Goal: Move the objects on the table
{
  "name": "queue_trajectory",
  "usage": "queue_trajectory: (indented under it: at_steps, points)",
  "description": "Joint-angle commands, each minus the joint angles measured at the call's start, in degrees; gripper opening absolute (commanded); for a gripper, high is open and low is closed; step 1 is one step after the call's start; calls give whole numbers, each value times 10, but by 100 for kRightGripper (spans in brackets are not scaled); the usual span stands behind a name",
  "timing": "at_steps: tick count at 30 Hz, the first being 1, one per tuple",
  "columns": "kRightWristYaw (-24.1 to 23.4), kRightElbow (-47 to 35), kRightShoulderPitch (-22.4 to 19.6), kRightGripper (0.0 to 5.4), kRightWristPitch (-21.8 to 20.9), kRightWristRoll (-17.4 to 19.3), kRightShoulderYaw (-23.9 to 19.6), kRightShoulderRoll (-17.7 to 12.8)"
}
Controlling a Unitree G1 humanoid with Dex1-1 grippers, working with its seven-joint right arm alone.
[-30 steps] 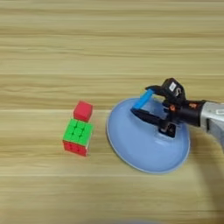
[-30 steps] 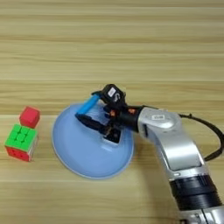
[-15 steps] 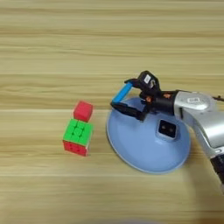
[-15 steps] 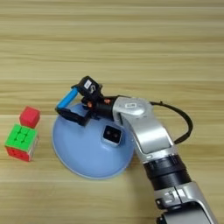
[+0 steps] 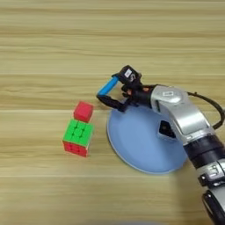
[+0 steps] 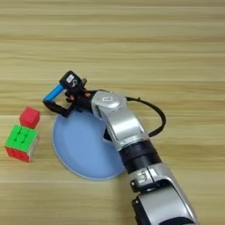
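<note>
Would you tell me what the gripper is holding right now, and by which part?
The right gripper holds the blue bar, pinched at its two ends, above the plate's far-left rim.

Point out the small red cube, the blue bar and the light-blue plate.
small red cube [image 5: 83,111], left eye view, on its top face.
blue bar [image 5: 107,87], left eye view, at the middle of its length.
light-blue plate [image 5: 134,143], left eye view, on its bare inner surface.
</note>
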Motion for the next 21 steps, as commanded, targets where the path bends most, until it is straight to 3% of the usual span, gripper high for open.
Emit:
queue_trajectory:
  at_steps: [1, 11, 20, 21]
  points:
    - [-36, 35, -71, 454, -44, -14, -13, 13]
    - [-75, 155, -112, 454, -78, -38, -15, 44]
    - [-68, 161, -116, 454, -71, -40, -14, 51]
    - [-67, 161, -116, 490, -70, -40, -14, 52]
